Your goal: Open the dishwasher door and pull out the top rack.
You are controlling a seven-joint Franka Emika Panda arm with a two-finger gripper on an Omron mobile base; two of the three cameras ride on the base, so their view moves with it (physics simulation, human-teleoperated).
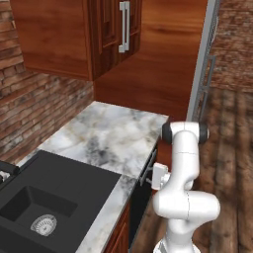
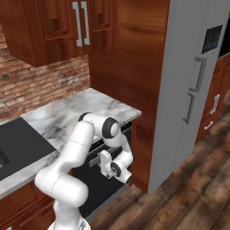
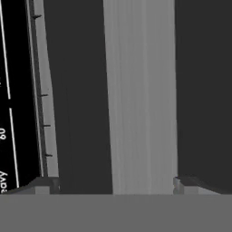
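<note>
small white print runs sideways along the black control strip [image 3: 13,90] at the left edge of the hand view. near the lower left of that frame a "60" can be made out, and below it, at the bottom left, a word that looks like "heavy", though it is blurred and not certain. the refrigerator [image 2: 188,90] in the upper right of the right base view carries a small dark screen [image 2: 211,39], too small to read.
</note>
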